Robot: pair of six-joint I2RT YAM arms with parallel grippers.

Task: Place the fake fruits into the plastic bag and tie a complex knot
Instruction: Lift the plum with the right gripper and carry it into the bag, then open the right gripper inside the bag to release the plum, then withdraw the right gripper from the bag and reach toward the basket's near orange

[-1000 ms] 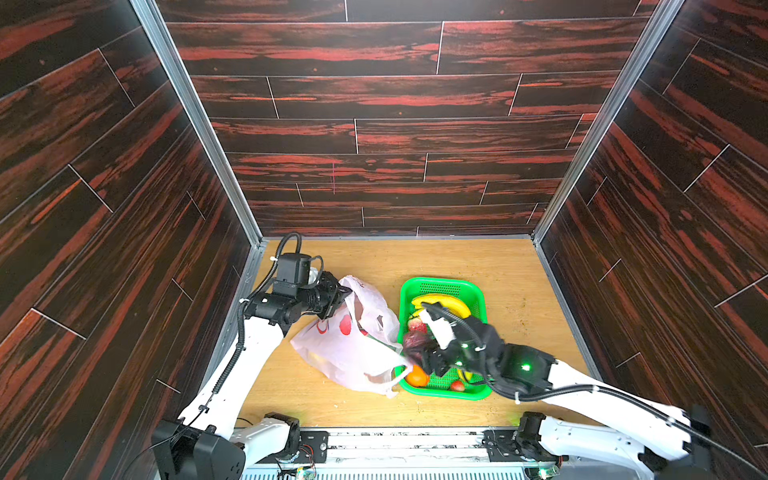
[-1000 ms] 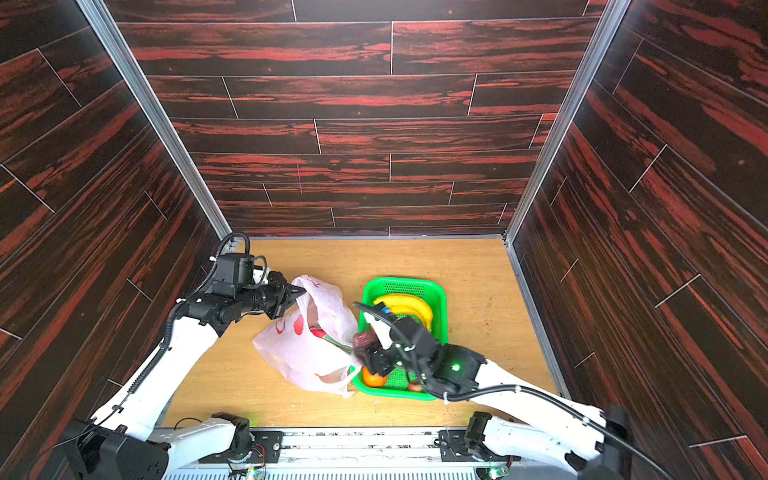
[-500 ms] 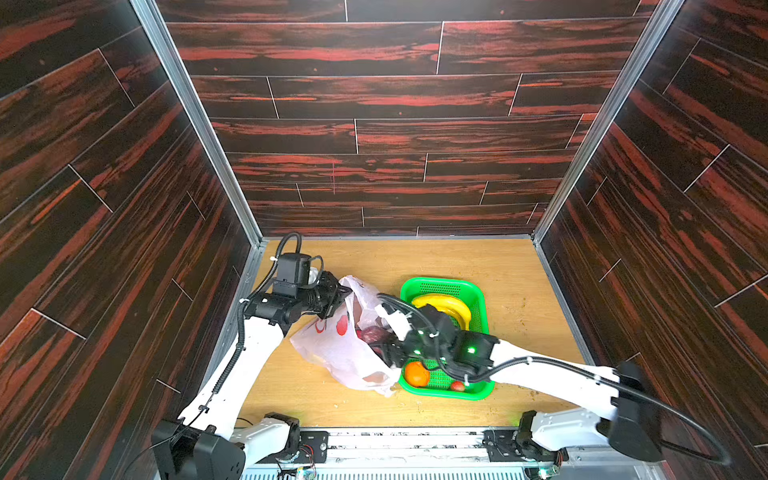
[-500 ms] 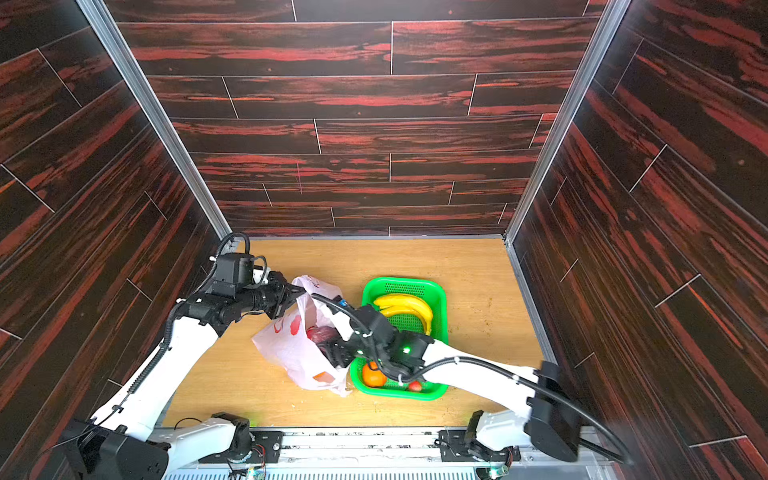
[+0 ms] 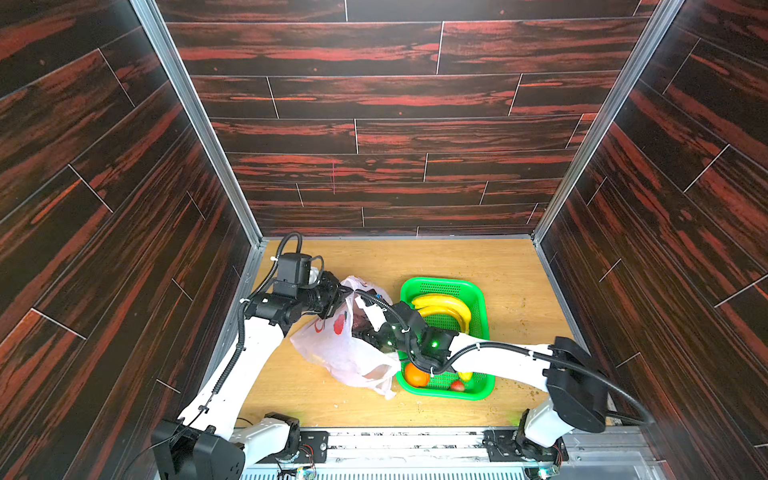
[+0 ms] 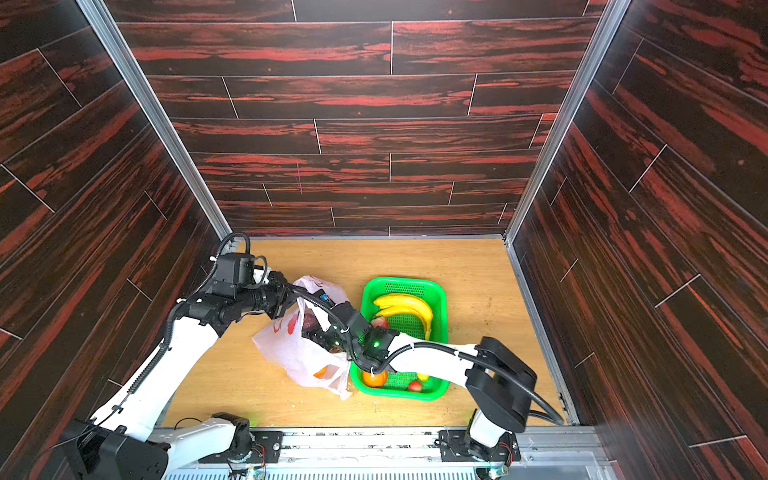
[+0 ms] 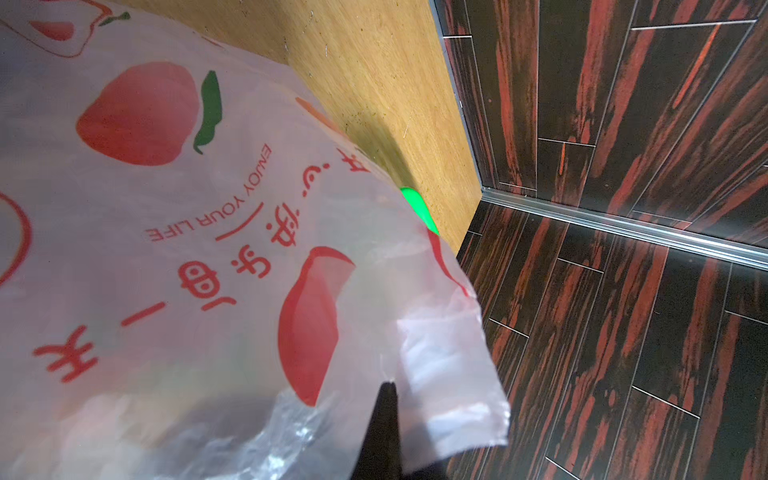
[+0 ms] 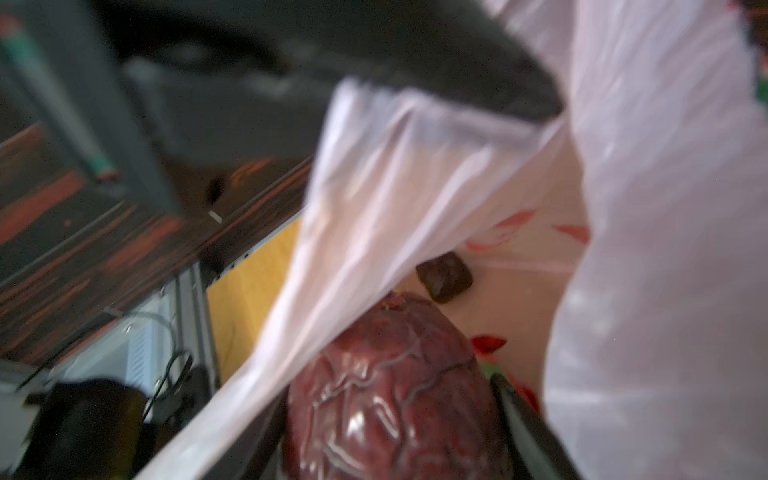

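Light wooden tabletop (image 5: pixel 519 282), plastic bag (image 5: pixel 340 353) resting on it, green mesh basket (image 5: pixel 440 283) just beside, touching the bag

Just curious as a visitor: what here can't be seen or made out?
The right gripper tips: both top views, sunk in the plastic bag with its dark red fruit.
The green basket middle: both top views, under the right arm.
The left gripper: left wrist view, bag film covers most.
A dark lump: right wrist view, too blurred to name.
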